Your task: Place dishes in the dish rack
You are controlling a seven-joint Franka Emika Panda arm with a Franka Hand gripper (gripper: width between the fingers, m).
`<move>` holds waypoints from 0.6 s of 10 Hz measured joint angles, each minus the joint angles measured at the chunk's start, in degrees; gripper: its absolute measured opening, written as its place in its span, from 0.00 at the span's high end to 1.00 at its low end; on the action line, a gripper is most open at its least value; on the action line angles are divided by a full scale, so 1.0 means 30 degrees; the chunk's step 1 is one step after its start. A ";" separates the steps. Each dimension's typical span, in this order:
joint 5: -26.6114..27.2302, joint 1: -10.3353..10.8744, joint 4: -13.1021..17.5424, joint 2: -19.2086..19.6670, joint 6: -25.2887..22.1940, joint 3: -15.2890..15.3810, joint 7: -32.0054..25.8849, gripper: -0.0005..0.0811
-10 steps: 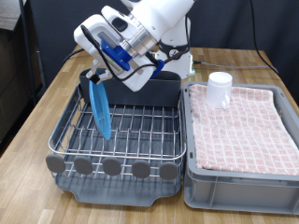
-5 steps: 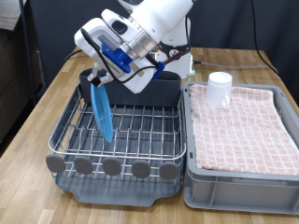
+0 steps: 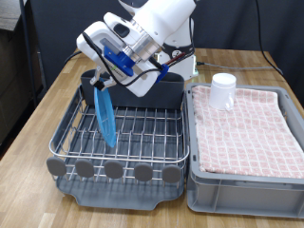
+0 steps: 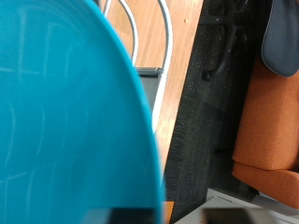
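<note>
The light-blue plate (image 3: 104,119) stands on edge in the slots at the exterior view's left end of the chrome wire dish rack (image 3: 142,128). My gripper (image 3: 98,82) is at the plate's top edge and looks shut on it. The plate fills most of the wrist view (image 4: 65,121), where a bit of rack wire (image 4: 154,37) shows beyond it. The small white cup (image 3: 223,90) stands on the checkered cloth (image 3: 247,133) at the far end of the grey tub. The wooden spoon is not in view.
The rack's tall grey trough (image 3: 163,92) runs along its far side, just behind the arm. The grey tub (image 3: 242,182) lies against the rack on the exterior view's right. The wooden table (image 3: 38,123) continues to the left of the rack.
The gripper and the plate have shifted very slightly, with the plate sitting a touch lower in the rack. Nothing else has moved.
</note>
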 joint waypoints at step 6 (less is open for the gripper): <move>0.8647 -0.1120 -0.0199 -0.0127 0.2796 0.0774 -0.7415 0.15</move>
